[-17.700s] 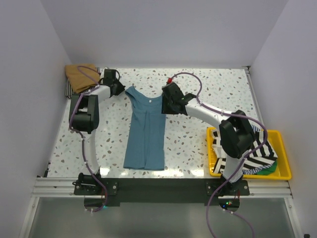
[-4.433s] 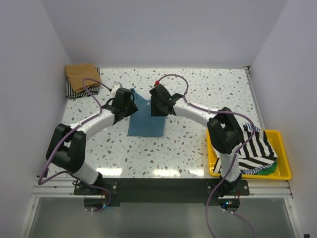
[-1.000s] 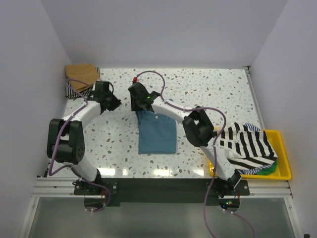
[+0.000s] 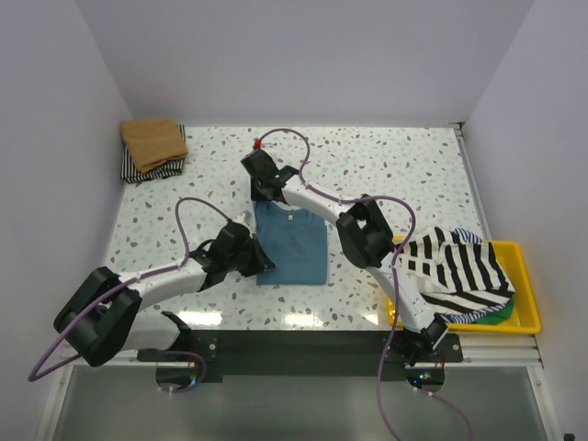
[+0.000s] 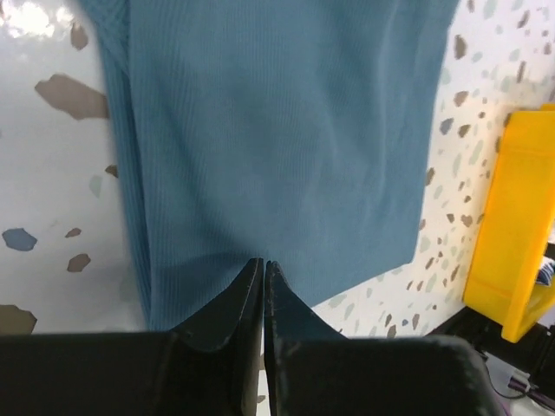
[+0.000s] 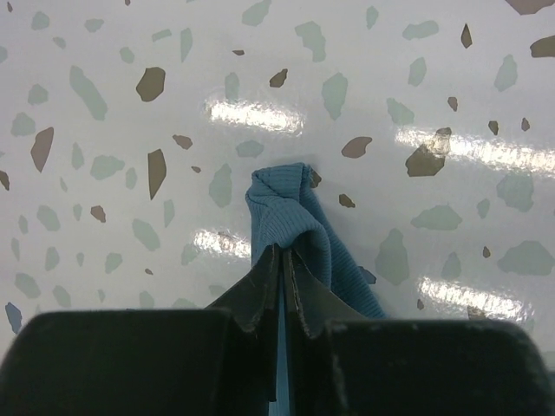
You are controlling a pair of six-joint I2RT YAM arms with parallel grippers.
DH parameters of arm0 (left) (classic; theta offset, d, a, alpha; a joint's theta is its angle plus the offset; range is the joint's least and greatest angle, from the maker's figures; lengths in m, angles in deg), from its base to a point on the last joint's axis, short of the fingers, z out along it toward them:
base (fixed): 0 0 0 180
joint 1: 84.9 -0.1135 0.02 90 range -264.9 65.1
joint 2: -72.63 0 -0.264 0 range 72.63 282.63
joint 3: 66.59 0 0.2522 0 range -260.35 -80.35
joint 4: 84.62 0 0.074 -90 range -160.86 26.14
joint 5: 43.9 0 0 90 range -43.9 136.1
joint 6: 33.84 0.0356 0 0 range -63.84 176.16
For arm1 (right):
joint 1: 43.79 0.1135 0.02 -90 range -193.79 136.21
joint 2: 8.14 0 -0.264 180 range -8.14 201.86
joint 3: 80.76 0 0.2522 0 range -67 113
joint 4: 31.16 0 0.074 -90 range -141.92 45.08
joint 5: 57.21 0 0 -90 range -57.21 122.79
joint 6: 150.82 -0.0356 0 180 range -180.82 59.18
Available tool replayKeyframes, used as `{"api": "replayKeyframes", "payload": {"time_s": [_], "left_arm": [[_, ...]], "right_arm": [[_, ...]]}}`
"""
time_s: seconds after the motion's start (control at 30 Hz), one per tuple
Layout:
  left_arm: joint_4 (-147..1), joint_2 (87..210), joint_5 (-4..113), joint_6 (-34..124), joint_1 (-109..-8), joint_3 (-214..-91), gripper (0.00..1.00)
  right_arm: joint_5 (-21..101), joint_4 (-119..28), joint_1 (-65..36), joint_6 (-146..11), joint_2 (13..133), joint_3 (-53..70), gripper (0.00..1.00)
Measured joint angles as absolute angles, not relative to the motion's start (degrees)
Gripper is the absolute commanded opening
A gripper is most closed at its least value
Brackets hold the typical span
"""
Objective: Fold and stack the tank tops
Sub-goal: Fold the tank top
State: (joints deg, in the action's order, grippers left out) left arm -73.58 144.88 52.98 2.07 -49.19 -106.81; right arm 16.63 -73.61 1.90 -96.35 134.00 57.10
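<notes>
Bright, even overhead light, faint shadows on my table [image 4: 404,175]. White glare streaks it at my right wrist; the blue tank top [image 5: 277,139] blurs at my left.

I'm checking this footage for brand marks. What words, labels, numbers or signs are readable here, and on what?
None readable: no words, numbers or signs show on the teal tank top, the striped tank tops, the tan tank top, the yellow tray or the table.

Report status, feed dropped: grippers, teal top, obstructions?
Left gripper shut at folded teal tank top's near-left edge. Right gripper shut, pinching its far edge. Nothing on it.
</notes>
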Motion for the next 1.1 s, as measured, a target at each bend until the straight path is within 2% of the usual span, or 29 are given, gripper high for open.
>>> {"api": "replayKeyframes", "payload": {"time_s": [0.13, 0.43, 1.1], "left_arm": [[-71.5, 147.5, 50.0, 0.1, -47.7, -106.8, 0.03], [-68.4, 148.0, 46.1, -4.1, -47.2, -107.0, 0.02], [-70.0, 149.2, 45.7, -6.3, -47.1, -107.0, 0.02]], "right_arm": [[16.6, -73.6, 1.9, -96.4, 134.0, 56.6, 0.01], [16.6, -72.8, 0.2, -96.4, 133.8, 54.5, 0.00], [17.5, -72.5, -4.3, -95.8, 130.9, 54.1, 0.00]]}}
